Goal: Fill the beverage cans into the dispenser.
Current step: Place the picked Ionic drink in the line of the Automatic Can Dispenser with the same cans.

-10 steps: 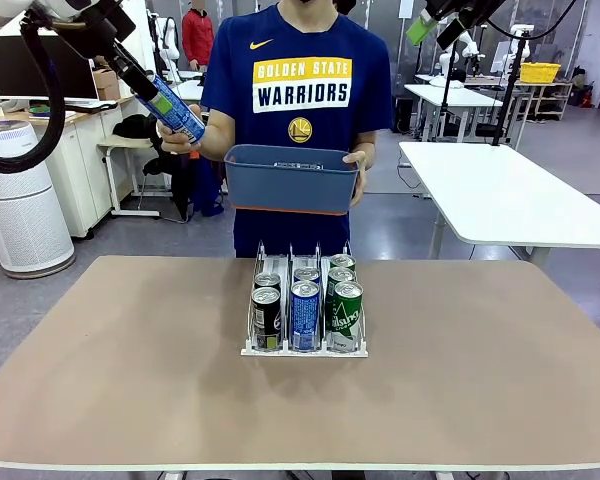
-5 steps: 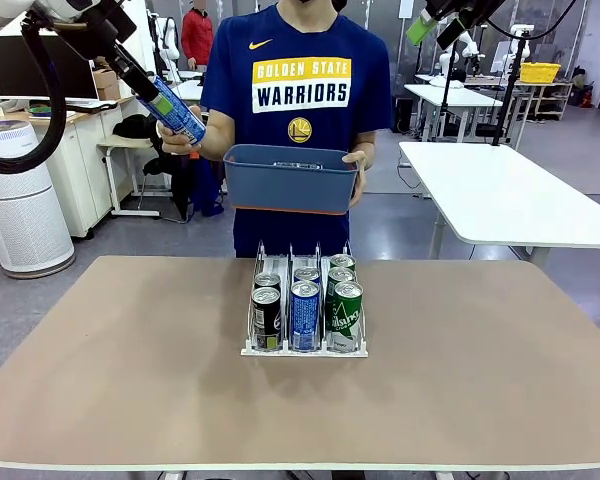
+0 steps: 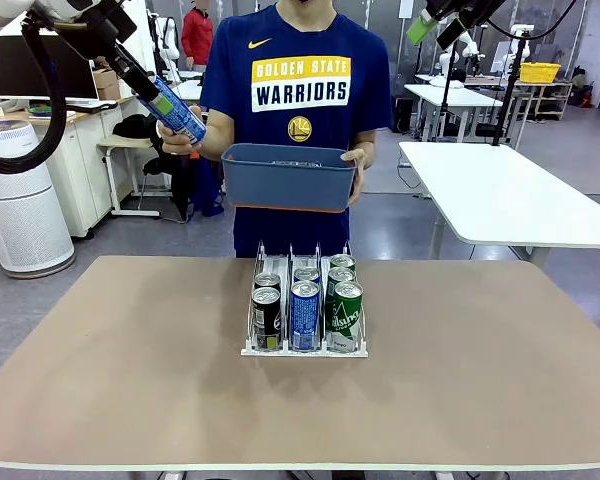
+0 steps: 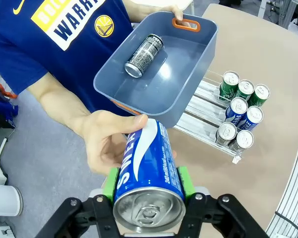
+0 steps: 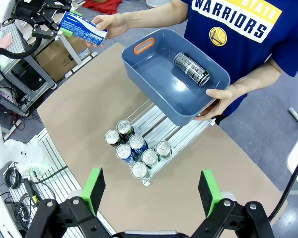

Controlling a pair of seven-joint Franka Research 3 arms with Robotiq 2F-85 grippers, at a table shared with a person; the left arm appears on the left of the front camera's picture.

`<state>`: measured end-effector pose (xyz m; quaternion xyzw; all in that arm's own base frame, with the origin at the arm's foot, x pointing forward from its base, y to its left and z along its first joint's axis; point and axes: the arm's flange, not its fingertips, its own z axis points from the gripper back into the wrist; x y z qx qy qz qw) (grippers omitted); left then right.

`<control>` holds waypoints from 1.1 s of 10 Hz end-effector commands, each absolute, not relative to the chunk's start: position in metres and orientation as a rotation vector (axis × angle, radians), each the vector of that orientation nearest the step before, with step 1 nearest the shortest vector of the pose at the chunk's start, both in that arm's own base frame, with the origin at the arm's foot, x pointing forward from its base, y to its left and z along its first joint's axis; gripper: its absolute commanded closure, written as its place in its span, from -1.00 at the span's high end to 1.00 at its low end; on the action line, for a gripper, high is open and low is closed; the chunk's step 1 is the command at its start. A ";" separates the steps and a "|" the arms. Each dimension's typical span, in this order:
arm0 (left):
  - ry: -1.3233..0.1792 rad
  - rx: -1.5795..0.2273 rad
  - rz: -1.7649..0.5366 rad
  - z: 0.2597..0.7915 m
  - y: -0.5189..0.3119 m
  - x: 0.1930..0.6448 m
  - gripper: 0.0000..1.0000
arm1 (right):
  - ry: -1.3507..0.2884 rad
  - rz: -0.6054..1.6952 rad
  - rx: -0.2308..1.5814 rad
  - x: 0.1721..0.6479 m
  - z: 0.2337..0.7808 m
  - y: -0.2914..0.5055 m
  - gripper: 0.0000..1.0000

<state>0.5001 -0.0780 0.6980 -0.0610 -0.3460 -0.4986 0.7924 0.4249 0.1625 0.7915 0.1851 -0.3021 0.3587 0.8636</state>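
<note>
Front view: my left gripper [image 3: 145, 90], high on the left, is clamped on a blue can [image 3: 180, 115] which the person's hand [image 3: 176, 141] touches too. Left wrist view: a black can [image 4: 144, 48] lies in the tub [image 4: 198, 44]. Right wrist view: my right gripper [image 5: 151, 191] gapes wide and empty above the rack [image 5: 165, 125], mid-table, holding seven cans [image 5: 137, 143].

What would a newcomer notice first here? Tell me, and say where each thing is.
The left gripper, raised at the far left, is shut on a blue can that the person's hand also grips. The person's other hand holds a blue-grey tub with one black can lying in it, near the far end of the dispenser, where seven cans stand mid-table.
</note>
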 end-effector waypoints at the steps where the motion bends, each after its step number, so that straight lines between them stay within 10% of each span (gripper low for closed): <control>1: -0.751 -0.124 -1.079 0.700 -0.077 0.500 -1.00 | -0.629 0.747 0.387 0.424 0.791 0.162 1.00; 11: -0.751 -0.124 -1.079 0.700 -0.077 0.500 -1.00 | -0.629 0.747 0.387 0.424 0.791 0.162 1.00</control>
